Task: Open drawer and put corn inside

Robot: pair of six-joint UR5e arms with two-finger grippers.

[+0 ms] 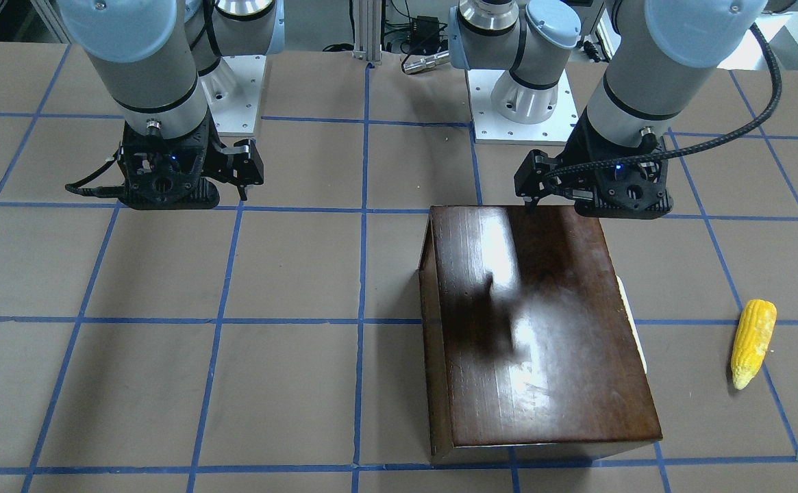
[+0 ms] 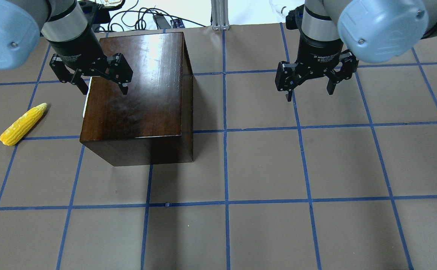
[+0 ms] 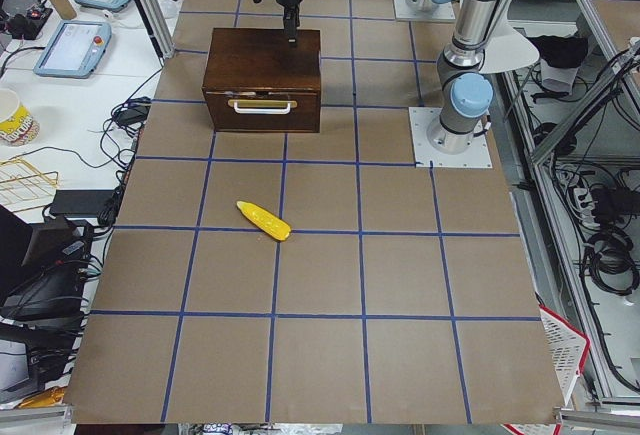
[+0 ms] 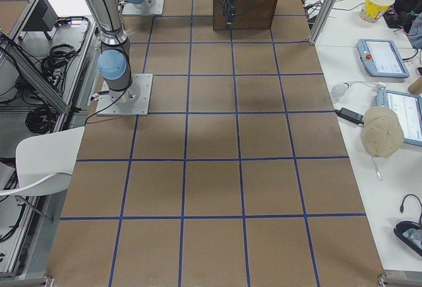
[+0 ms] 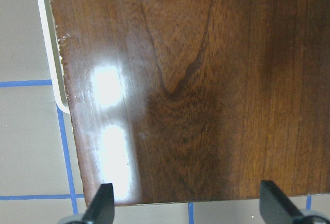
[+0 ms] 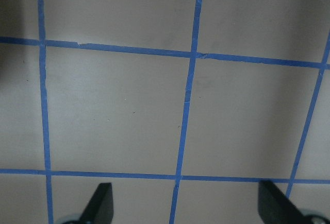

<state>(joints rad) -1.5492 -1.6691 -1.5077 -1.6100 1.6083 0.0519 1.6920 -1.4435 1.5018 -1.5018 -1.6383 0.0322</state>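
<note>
Looking down from the overhead camera, I see the left gripper [image 2: 104,92] hanging above the glossy dark-brown box [image 2: 139,93], its fingers spread wide and holding nothing. One finger is over the box's top; the other hangs out past the edge on the side where the pale handle [image 3: 262,106] shows. My left wrist camera is filled with the box's shiny wood grain, with both fingertips far apart at the bottom of the view and the handle curving along the left edge. From the left side camera the drawer [image 3: 262,115] looks pushed in, its dark front flush with the box. The corn [image 2: 23,124] lies flat on the table [image 2: 263,168] on the drawer's side of the box, well apart from it and from both grippers, slanted across a blue tape line [image 2: 45,137]. The right gripper [image 2: 310,95] hangs over bare table, well away from the box, fingers likewise spread and empty; its wrist camera shows only brown surface and blue tape.
</note>
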